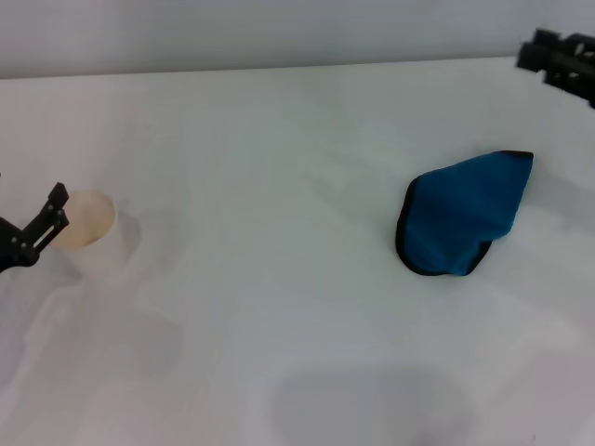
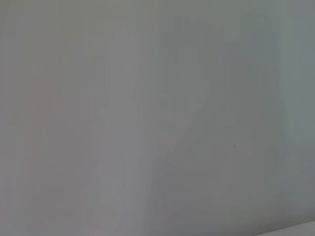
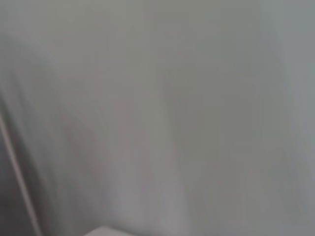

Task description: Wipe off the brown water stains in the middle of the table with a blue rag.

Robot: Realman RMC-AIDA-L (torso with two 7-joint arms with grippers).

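Note:
The blue rag (image 1: 463, 216), folded over and edged in black, lies flat on the white table (image 1: 279, 167) right of centre. No brown water stains show anywhere in these views. My right gripper (image 1: 558, 58) hangs at the table's far right corner, well behind the rag and not touching it. At the left edge, my left gripper (image 1: 58, 206) sits against the left side of a white paper cup (image 1: 93, 237). Both wrist views show only a plain pale surface.
The paper cup stands upright near the table's left side, its inside tinted tan. A grey wall runs along the table's far edge. A faint grey shadow lies on the tabletop near the front centre.

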